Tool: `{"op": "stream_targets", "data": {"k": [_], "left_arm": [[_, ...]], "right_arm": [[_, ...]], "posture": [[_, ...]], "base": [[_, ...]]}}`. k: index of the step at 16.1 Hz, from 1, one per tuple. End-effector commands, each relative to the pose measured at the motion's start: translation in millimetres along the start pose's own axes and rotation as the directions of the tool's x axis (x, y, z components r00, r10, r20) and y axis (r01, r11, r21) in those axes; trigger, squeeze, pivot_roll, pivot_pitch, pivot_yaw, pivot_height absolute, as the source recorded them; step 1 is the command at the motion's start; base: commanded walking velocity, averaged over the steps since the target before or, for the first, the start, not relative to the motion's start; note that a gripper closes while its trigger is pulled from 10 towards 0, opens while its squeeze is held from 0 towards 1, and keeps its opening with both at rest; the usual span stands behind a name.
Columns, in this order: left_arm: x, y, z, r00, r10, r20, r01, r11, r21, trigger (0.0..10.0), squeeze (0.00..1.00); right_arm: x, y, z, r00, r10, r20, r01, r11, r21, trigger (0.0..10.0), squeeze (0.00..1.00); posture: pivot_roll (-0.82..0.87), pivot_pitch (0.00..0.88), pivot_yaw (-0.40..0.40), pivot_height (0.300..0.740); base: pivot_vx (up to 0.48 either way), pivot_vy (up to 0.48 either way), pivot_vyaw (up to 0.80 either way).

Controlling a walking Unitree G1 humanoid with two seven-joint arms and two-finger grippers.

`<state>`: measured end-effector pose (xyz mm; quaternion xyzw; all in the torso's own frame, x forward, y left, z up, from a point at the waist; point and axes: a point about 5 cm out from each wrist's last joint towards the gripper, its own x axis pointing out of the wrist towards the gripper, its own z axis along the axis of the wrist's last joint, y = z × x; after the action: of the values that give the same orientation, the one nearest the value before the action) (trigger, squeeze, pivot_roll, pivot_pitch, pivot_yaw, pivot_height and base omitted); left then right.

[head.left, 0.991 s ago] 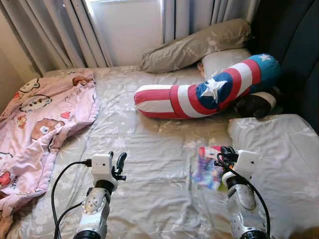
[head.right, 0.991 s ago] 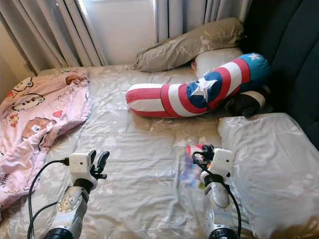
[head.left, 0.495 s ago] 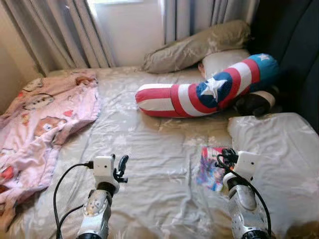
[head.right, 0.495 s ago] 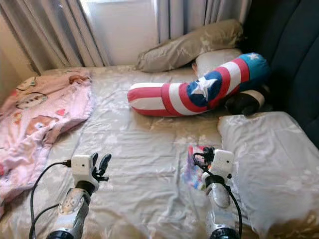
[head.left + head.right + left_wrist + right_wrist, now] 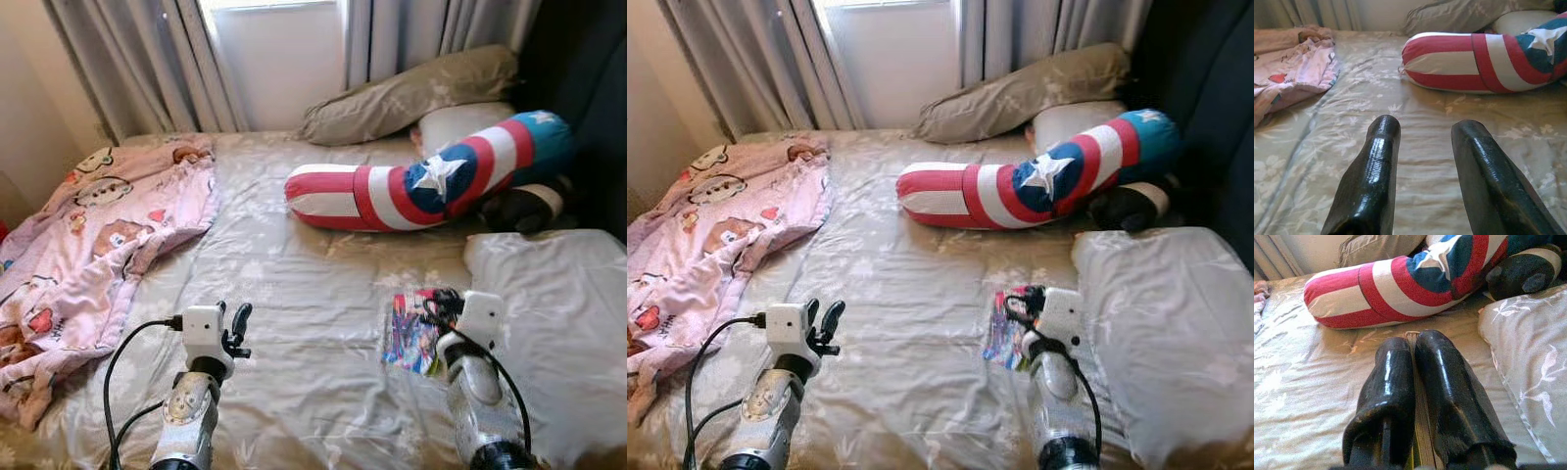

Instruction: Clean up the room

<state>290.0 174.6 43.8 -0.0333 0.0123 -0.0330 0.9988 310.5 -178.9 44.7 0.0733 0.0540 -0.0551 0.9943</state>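
A thin colourful book (image 5: 409, 329) is clamped edge-on between the fingers of my right gripper (image 5: 438, 305), low over the grey floral bedsheet (image 5: 304, 284). In the right wrist view the two black fingers (image 5: 1393, 377) press together on the book's edge (image 5: 1422, 440). My left gripper (image 5: 235, 321) hovers open over the sheet at the near left; its fingers (image 5: 1376, 161) stand apart with nothing between them. A pink cartoon blanket (image 5: 93, 225) lies crumpled on the bed's left side.
A red, white and blue star bolster (image 5: 431, 181) lies across the far middle of the bed. Behind it are a grey pillow (image 5: 411, 93), a pale pillow and a black-and-white cushion (image 5: 524, 208). A large pale pillow (image 5: 558, 294) fills the right. Curtains (image 5: 147, 59) hang behind.
The head camera has swung, so the whole bed shifts right and more of the pink blanket shows. Both arms keep their pose; the right gripper still holds the book.
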Motion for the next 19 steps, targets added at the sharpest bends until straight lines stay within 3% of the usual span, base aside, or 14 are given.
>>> {"op": "stream_targets", "data": {"k": [1,5,9,19], "left_arm": [[-1.8,6.1,1.5,1.000,0.012,-0.001,-0.012,1.000,0.008,10.0,0.00],[-3.0,9.9,2.5,1.000,0.018,-0.006,-0.018,1.000,0.016,10.0,0.00],[-5.2,10.4,2.0,1.000,0.019,-0.007,-0.018,1.000,0.016,10.0,0.00],[-7.1,12.4,4.1,1.000,0.020,-0.003,-0.019,1.000,0.023,10.0,0.00]], "right_arm": [[6.0,2.0,8.1,1.000,-0.003,0.021,0.003,1.000,0.010,10.0,0.00],[5.8,4.7,9.3,0.999,0.009,0.045,-0.009,1.000,-0.002,10.0,0.00],[1.0,-5.3,5.9,0.998,-0.036,0.056,0.035,0.999,0.025,10.0,0.00],[23.2,-4.7,33.9,0.989,-0.084,0.120,0.044,0.952,0.303,10.0,0.00]], "posture": [[0.03,0.019,0.069,0.690],[0.04,0.028,0.075,0.651],[0.04,0.017,0.076,0.651],[0.06,0.000,0.073,0.651]], "base": [[0.000,0.000,0.00],[0.000,0.000,0.00],[0.000,0.000,0.00],[0.000,0.000,0.00]]}}
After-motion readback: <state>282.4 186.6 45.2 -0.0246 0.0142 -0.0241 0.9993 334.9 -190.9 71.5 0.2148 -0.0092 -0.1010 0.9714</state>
